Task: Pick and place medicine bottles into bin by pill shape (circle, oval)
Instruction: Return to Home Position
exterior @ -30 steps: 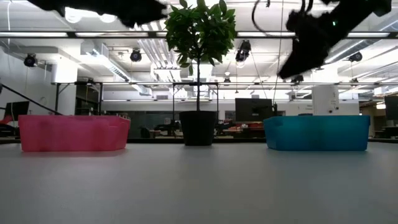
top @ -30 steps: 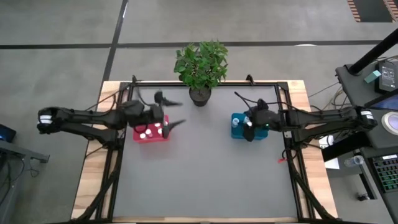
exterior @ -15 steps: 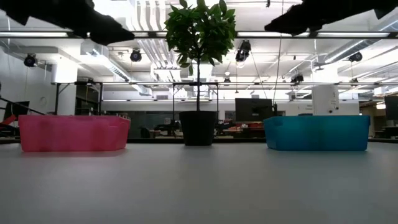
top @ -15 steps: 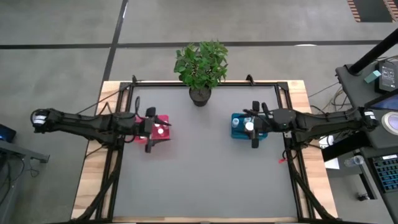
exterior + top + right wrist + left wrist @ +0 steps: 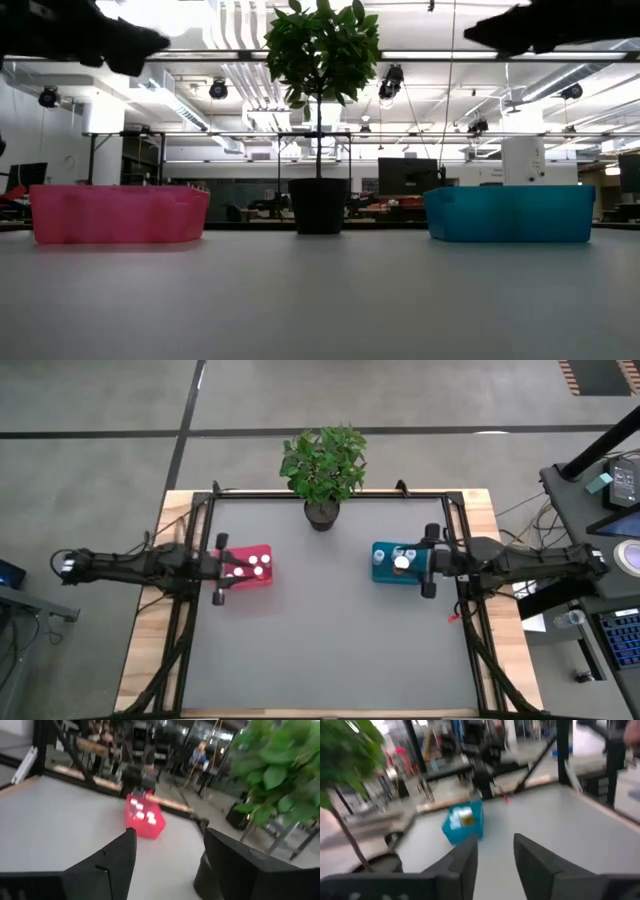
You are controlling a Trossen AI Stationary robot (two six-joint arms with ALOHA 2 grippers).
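The left gripper [image 5: 495,847] hangs above the table [image 5: 330,650] at the outer, left end of the red bin [image 5: 245,568], its fingers [image 5: 465,865] a narrow gap apart with nothing between them. The right gripper [image 5: 170,840] hangs at the outer, right end of the teal bin [image 5: 385,570], its fingers [image 5: 112,865] set wider, also gripping nothing. Both arms reach in from the table's 2 sides, and in the low view they show only as dark shapes near the top, well above the bins. The bottles [image 5: 256,565] lie inside the bins: about 5 white caps show in the red bin from above, and at least 1 in the teal bin, where the count is hard to tell. The 2 bins stand flat on the far half of the table, well apart, with the plant [image 5: 322,460] in its black pot [image 5: 321,514] between them and farther back, at the table's far edge. The left wrist view looks across the table to the teal bin, the right wrist view to the red bin and its white caps
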